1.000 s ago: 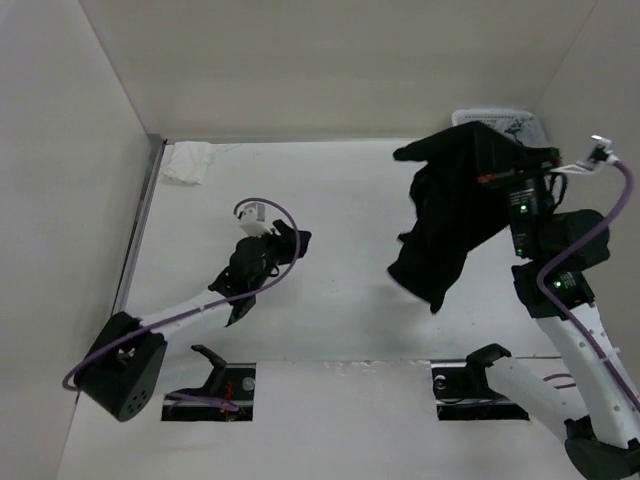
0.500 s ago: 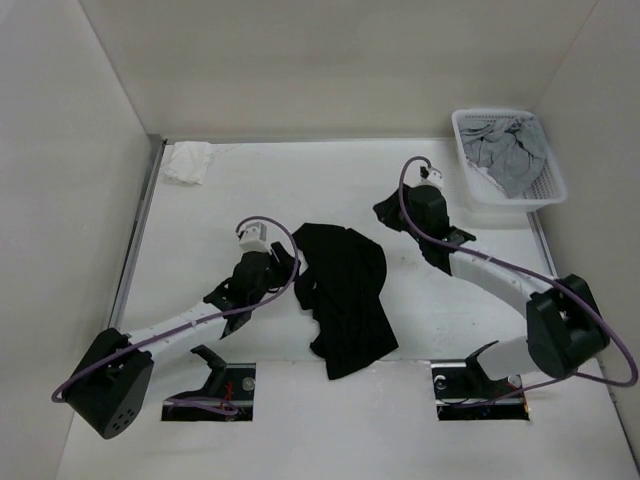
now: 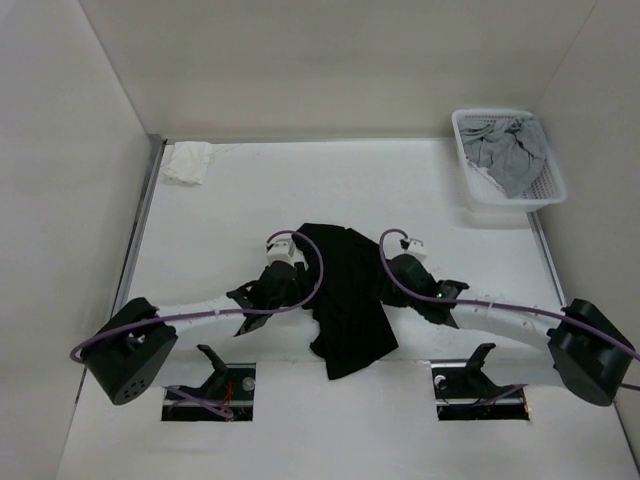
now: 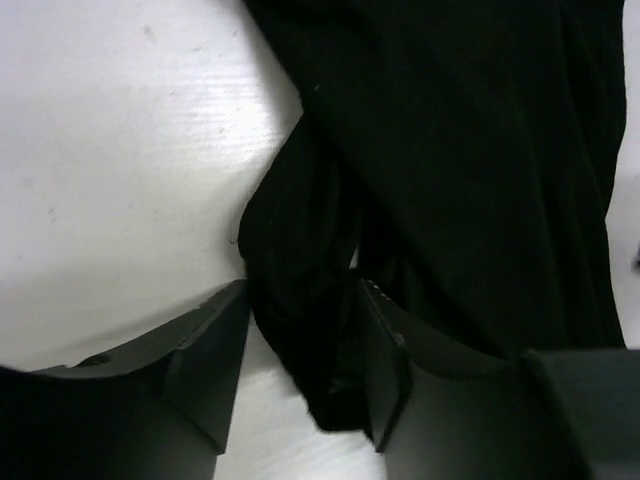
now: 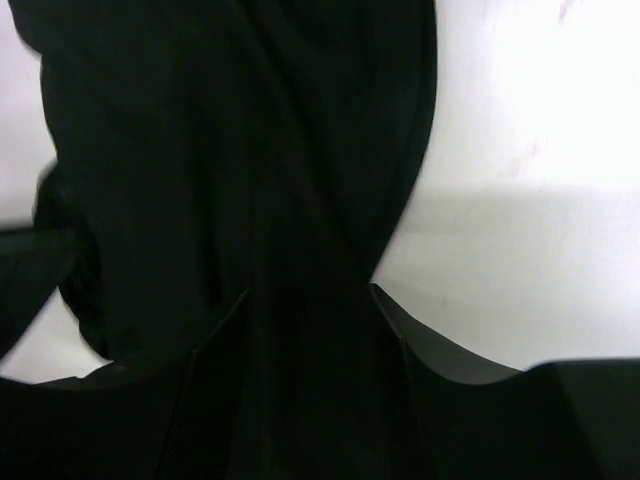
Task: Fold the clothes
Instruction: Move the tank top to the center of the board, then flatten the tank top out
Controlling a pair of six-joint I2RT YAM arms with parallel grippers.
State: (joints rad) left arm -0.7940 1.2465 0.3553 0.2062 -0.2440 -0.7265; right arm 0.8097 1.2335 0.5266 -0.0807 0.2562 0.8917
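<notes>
The clothes (image 3: 347, 298), one crumpled black garment, lie in a long heap on the white table (image 3: 230, 210) at its middle. My left gripper (image 3: 292, 283) is at the heap's left edge. In the left wrist view the left gripper (image 4: 300, 365) stands open, with a fold of the black fabric (image 4: 300, 260) between its fingers (image 4: 385, 360) and a gap beside the left one. My right gripper (image 3: 398, 282) is at the heap's right edge. Seen from the right wrist, the right gripper (image 5: 310, 345) is open low over the black fabric (image 5: 230, 150), which fills the space between its fingers (image 5: 405, 345).
A white basket (image 3: 500, 205) holding a grey garment (image 3: 512, 158) stands at the back right. A small white cloth (image 3: 187, 162) lies at the back left corner. Walls close in the left, back and right. Two mounting cut-outs (image 3: 210, 388) sit at the near edge.
The right arm swung the black garment from the air near the basket down to the table's middle and let it go. Both grippers have since moved in to the heap's two edges.
</notes>
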